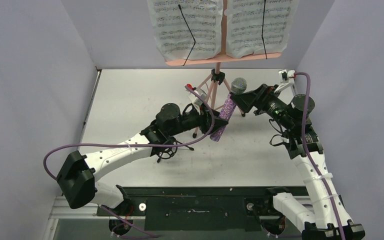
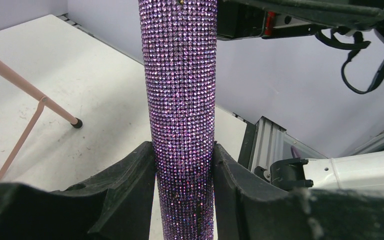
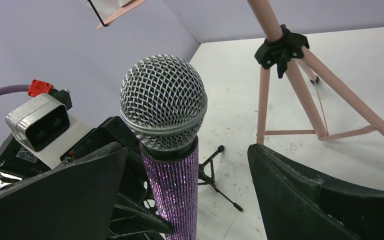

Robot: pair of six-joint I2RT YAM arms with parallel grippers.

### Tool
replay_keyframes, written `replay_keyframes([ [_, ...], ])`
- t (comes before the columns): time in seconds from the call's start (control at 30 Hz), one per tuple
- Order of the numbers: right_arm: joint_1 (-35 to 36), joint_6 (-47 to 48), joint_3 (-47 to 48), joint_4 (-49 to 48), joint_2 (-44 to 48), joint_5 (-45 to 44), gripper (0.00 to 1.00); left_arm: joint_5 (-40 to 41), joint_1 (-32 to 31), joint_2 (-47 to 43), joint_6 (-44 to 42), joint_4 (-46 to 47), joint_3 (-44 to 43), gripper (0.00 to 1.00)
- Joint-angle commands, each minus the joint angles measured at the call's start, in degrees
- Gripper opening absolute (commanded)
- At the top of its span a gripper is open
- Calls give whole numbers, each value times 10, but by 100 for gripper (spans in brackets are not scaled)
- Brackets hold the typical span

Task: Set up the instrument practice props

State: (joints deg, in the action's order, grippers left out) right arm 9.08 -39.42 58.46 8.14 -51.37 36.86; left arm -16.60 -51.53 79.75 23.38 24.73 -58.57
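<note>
Left wrist: my left fingers clamp the purple glitter microphone near the pink music stand; right fingers stand wide, flanking its silver head. Sheet-music pages: print too small to read.

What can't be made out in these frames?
- Top view: small tripod partly hidden by the left arm.
- Top view: sheet-music pages cut off by the upper edge; notes too small.
- Left wrist: microphone head cut off by the top edge.
- Right wrist: music stand desk mostly cut off by the top edge.
</note>
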Motion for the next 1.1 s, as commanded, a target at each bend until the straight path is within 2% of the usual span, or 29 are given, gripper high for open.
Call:
replay_keyframes([
  [0.0,11,-33,-3,-107,-19,38,98,-22,3,-27,7,69,-21,0],
  [0.03,15,-37,-3,-116,-25,43,100,-25,3,-27,6,66,-22,0],
  [0.2,54,-33,10,-129,-54,51,89,-30,3,-32,3,57,-17,0],
  [0.3,69,-28,15,-130,-61,46,78,-29,3,-36,2,55,-12,0],
  [0.47,73,-17,18,-129,-54,30,43,-28,3,-43,-1,49,-5,0],
  [0.53,73,-10,18,-125,-47,15,19,-25,3,-45,-2,48,-3,0],
  [0.57,73,-4,21,-121,-44,9,11,-25,4,-46,-5,47,-2,1],
  [0.6,73,2,23,-119,-41,3,6,-25,5,-47,-8,45,-2,3],
  [0.67,74,12,25,-124,-35,-1,5,-28,10,-49,-15,39,-4,7],
  [0.77,74,31,25,-130,-27,-8,5,-46,23,-50,-22,25,-11,21],
  [0.9,74,75,37,-119,-23,2,5,-116,55,-47,-40,1,-31,54],
  [0.93,76,81,41,-116,-21,1,5,-135,63,-46,-45,0,-35,66],
  [0.97,77,83,46,-108,-19,-16,5,-153,70,-46,-50,0,-37,97],
  [1.07,83,104,55,-105,-15,-34,5,-191,85,-48,-63,-3,-43,96],
])
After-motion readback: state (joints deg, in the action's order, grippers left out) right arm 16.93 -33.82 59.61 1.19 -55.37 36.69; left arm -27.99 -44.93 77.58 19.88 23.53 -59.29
